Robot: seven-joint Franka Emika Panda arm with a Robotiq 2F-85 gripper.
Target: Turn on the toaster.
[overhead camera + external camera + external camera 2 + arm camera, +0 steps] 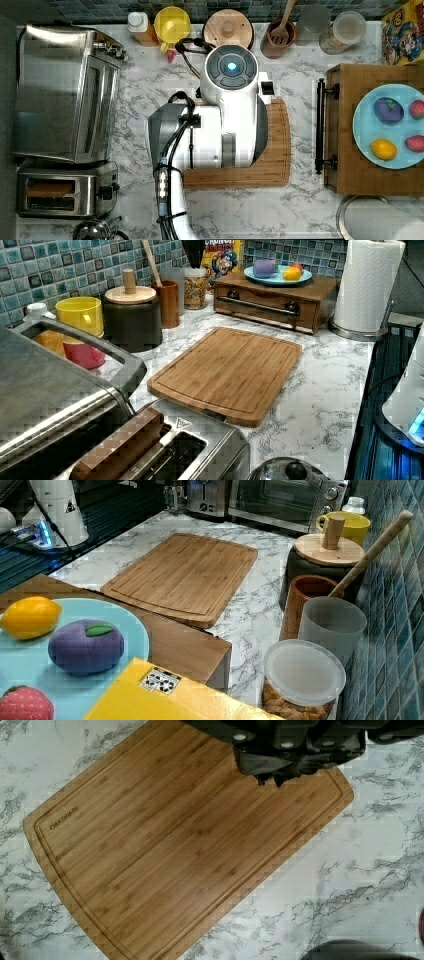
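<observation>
Toaster [65, 192], beside the oven [65, 95]: rigid, heavy. You press its black lever [106, 191] down. End effector [272, 777] closure: closed.

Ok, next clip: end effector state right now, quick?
End effector: fingertips close together over the cutting board, holding nothing; it appears shut.
</observation>
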